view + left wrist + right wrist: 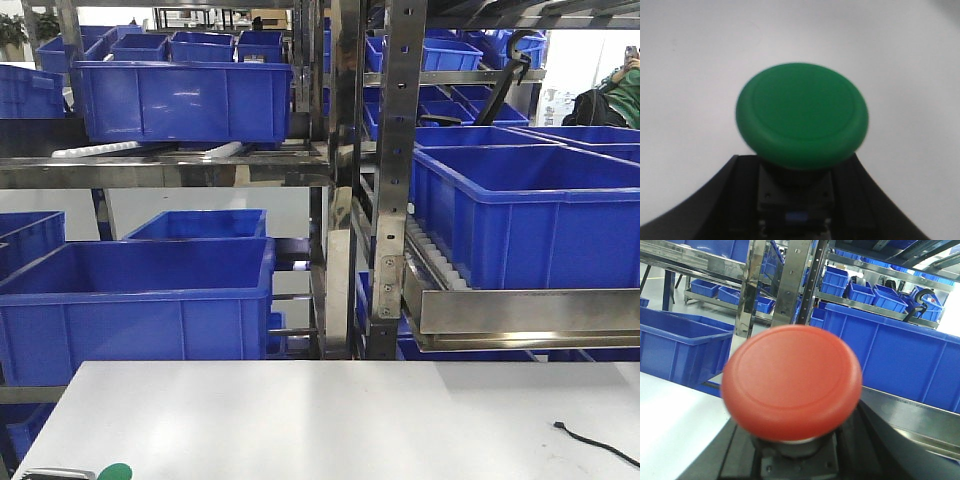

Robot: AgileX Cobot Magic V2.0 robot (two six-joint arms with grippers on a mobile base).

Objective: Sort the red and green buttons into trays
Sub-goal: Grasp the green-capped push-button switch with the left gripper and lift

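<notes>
Left wrist view: we see the green button [801, 115], a smooth matte plastic mushroom cap, round and gently domed, with a faint ring moulded just inside its rim. Its squarish dark body sits below the cap, clamped between the black left fingers [735, 200], which press in from both sides. Beneath lies the plain white desk [690, 60].

In the right wrist view we find the red button [791, 382], the same domed shape, slightly blurred. Its dark base is gripped by the right fingers [740, 460], closed about it.

From the front, the green cap peeks in at the desk's lower left edge, and a thin black cable [595, 445] lies at the right. Behind stand glossy blue plastic bins [185, 100] on perforated steel racks [398, 150].
</notes>
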